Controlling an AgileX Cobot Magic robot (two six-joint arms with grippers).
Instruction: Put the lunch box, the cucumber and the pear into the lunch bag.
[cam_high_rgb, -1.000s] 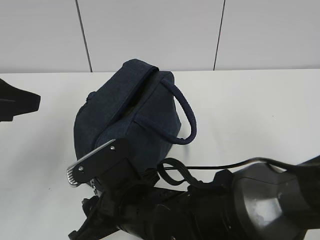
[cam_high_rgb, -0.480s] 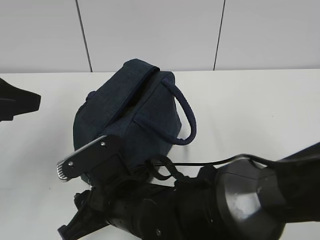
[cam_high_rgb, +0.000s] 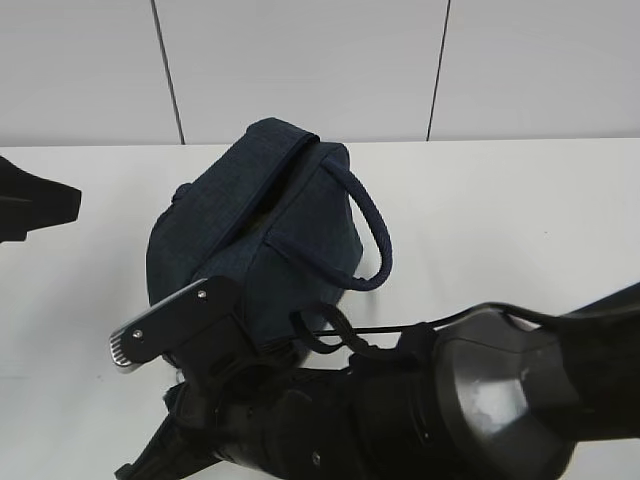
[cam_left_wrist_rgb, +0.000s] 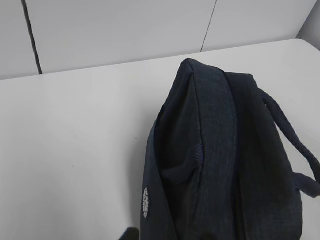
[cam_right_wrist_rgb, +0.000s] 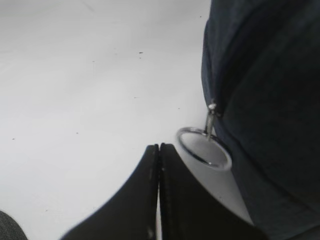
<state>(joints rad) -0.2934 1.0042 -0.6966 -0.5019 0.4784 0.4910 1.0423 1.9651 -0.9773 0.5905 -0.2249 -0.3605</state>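
The dark navy lunch bag (cam_high_rgb: 255, 235) stands in the middle of the white table, one rope handle (cam_high_rgb: 372, 225) looping off its right side. The left wrist view shows the lunch bag (cam_left_wrist_rgb: 225, 165) from above and to one side. My right gripper (cam_right_wrist_rgb: 159, 146) is shut with nothing between its fingers, its tips just left of the bag's metal zipper pull ring (cam_right_wrist_rgb: 182, 135) and not touching it. My left arm (cam_high_rgb: 35, 205) hangs at the left edge, apart from the bag, its jaws holding nothing. The lunch box, the cucumber and the pear are out of view.
My right arm (cam_high_rgb: 400, 420) fills the near foreground and hides the table in front of the bag. A white panelled wall (cam_high_rgb: 300, 70) stands behind the table. Bare table (cam_high_rgb: 520, 220) stretches to the right of the bag and to its left (cam_left_wrist_rgb: 70, 140).
My right gripper has gone from open to shut, and the right arm has shifted a little to the left by the bag's front. Bag and left arm have stayed still.
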